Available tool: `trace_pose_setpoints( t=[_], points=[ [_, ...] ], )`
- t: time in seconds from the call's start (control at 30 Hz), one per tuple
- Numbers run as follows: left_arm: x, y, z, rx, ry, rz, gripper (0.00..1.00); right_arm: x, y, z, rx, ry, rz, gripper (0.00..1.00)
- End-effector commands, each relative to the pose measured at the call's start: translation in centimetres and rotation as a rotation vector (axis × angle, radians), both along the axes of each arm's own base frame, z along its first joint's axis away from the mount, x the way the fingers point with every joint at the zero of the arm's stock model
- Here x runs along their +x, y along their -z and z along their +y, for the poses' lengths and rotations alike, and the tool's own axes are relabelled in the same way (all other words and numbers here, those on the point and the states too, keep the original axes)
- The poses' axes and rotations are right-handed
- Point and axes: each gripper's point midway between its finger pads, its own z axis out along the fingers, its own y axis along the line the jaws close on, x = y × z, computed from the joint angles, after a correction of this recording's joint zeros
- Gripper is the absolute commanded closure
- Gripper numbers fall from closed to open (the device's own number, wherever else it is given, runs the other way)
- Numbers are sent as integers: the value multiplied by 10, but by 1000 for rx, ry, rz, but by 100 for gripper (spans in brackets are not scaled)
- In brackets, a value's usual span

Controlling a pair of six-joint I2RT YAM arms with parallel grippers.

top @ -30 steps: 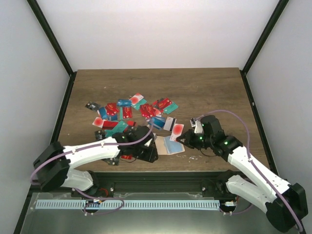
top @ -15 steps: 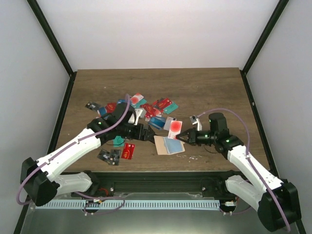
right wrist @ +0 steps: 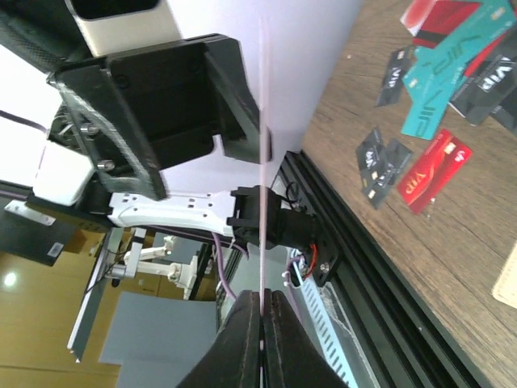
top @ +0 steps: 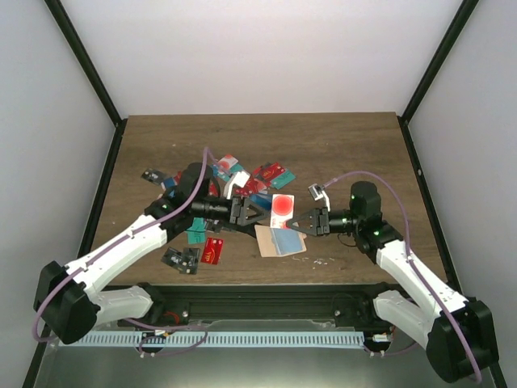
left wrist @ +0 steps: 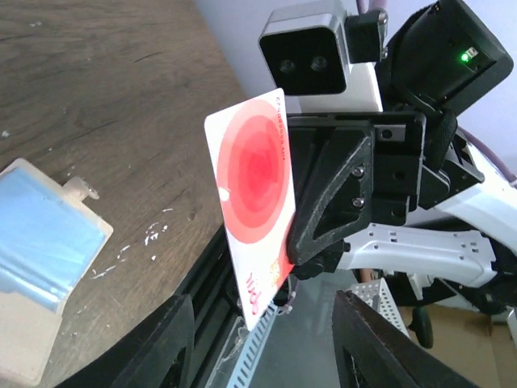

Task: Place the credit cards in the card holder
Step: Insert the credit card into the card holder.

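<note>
My right gripper [top: 297, 222] [right wrist: 262, 303] is shut on a white credit card with a red circle [top: 283, 206] [left wrist: 252, 182], holding it upright above the table; it shows edge-on [right wrist: 262, 121] in the right wrist view. My left gripper [top: 252, 212] [left wrist: 262, 305] faces that card with its jaws open, its fingers [left wrist: 166, 339] apart on either side below the card's lower end, not touching it. The tan card holder [top: 265, 238] [left wrist: 28, 339] lies open on the table below them with a blue card [left wrist: 44, 246] in it. Several more credit cards [top: 242, 182] lie in a loose pile behind.
A red card [top: 212, 250] [right wrist: 432, 170] and black cards [top: 181, 259] [right wrist: 378, 166] lie near the front edge by the left arm. The black frame rail [left wrist: 214, 275] runs along the table's near edge. Dark posts stand at both sides.
My left gripper swung from the front edge up toward the centre, opening wide and then narrowing. My right gripper lifted the red-circle card up and left toward it.
</note>
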Motion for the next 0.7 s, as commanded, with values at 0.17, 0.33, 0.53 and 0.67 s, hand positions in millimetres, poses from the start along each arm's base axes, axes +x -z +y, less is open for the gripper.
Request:
trace_pose_setpoints(
  t=[0.17,0.33,0.53,0.67],
  points=[
    [-1,-9,-12,-105,62,21,61,-8,-25,0,86,-66,-57,99],
    [2,-11,-17,-127,72,29,67,-9,-26,0,92,-67,-59,99],
    [2,-8,-22,-133,98,47,81,-9,-28,0,95,-64,-59,99],
    [5,-9,-26,-141,105,51,96,-9,-28,0,95,-61,-60,99]
  ],
)
